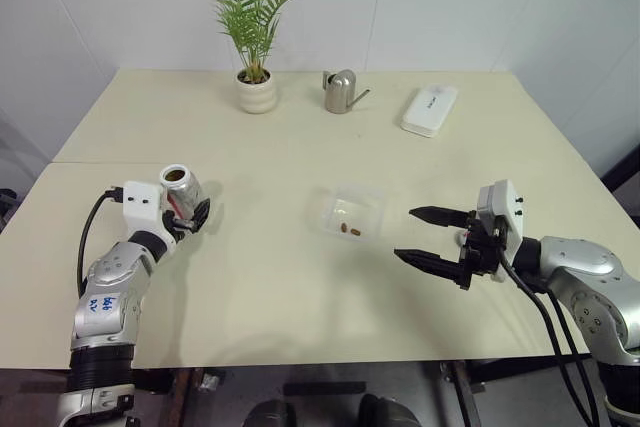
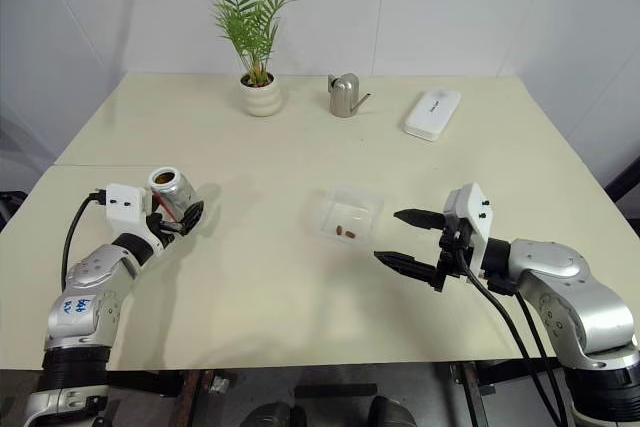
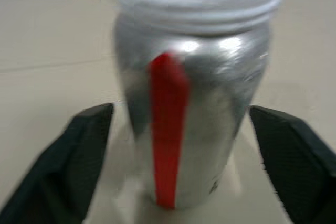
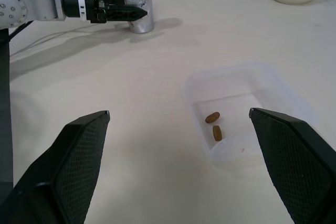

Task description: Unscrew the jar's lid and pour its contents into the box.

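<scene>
The jar (image 1: 183, 187) stands upright on the table at the left, silvery with a red stripe (image 3: 167, 129), its mouth uncovered. My left gripper (image 1: 195, 215) is open around it, one black finger (image 3: 79, 166) on each side of its lower body. The lid is mostly hidden behind my right gripper. Near the table's middle lies the clear box (image 1: 350, 193) with two brown pieces of the contents (image 1: 349, 230) inside. My right gripper (image 1: 403, 233) hovers open and empty just right of the box, pointing at it; its wrist view shows the box (image 4: 294, 103) and pieces (image 4: 214, 125) between its fingers.
A potted palm (image 1: 255, 87), a steel watering pot (image 1: 341, 92) and a flat white case (image 1: 430, 110) stand along the far side of the table (image 1: 280, 297). Bare tabletop lies between the jar and the box.
</scene>
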{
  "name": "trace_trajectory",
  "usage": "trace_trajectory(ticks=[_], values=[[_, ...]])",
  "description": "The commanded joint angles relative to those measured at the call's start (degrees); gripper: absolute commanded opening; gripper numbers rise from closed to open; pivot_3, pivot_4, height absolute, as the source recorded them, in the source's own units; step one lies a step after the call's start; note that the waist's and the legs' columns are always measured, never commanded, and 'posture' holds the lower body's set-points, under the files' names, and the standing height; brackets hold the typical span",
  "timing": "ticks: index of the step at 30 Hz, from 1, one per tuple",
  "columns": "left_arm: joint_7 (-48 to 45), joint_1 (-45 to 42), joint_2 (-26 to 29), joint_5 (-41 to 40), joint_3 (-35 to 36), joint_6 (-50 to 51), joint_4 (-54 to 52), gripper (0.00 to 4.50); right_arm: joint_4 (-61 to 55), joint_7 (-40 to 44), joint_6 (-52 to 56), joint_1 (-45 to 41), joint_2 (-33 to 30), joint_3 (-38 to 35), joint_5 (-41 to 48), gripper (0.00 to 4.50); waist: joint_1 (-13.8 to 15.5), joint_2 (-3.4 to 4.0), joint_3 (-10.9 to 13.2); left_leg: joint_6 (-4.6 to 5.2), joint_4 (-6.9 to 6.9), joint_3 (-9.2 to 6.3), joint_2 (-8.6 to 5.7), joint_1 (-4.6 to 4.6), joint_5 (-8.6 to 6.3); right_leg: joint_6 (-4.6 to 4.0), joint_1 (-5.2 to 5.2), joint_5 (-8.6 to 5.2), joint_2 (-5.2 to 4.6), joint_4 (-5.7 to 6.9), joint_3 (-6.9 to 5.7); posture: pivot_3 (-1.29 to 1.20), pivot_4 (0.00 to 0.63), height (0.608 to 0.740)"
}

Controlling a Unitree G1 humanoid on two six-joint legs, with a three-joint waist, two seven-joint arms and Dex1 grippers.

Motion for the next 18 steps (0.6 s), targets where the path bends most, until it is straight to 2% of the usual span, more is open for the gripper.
trace_trajectory(ticks=[1, 8, 15, 18], values=[[0.09, 2.12, 0.86, 0.84, 1.27, -0.6, -3.74, 4.49, -1.37, 0.68, 0.18, -0.85, -0.84, -0.36, 1.21, 4.5, 0.0, 0.0, 0.0, 0.0, -0.01, 0.0, 0.0, 0.0, 0.0, 0.0, 0.0, 0.0, 0.0, -0.01, 0.0, 0.0, 0.15, 0.74], [-4.18, 9.7, 5.07, 2.15, 3.56, -4.78, -6.65, 4.49, -0.09, 0.87, -0.72, -2.32, 0.53, 1.07, 0.78, 4.5, -0.19, -0.01, -0.01, -0.04, -0.07, 0.04, 0.03, 0.0, -0.03, -0.01, -0.06, 0.0, 0.0, -0.05, 0.01, 0.0, 0.15, 0.74], [-16.55, 20.22, 14.22, 3.75, 3.18, -11.67, -12.8, 4.49, 3.25, 3.31, -3.7, -3.23, 0.42, 2.15, -1.26, 4.5, -0.05, -0.02, -0.01, -0.1, -0.13, 0.1, 0.09, 0.0, -0.11, -0.09, -0.15, -0.03, -0.01, -0.08, 0.0, 0.0, 0.15, 0.74], [-22.8, 18.98, 17.15, 1.74, 3.54, -17.12, -14.94, 4.49, 7.33, 4.85, -8.39, -6.02, 0.0, 3.09, -5.02, 4.5, 0.13, -0.02, -0.01, -0.13, -0.13, 0.06, 0.09, -0.01, -0.2, -0.11, -0.14, -0.03, -0.04, -0.09, -0.02, 0.0, 0.15, 0.74]])
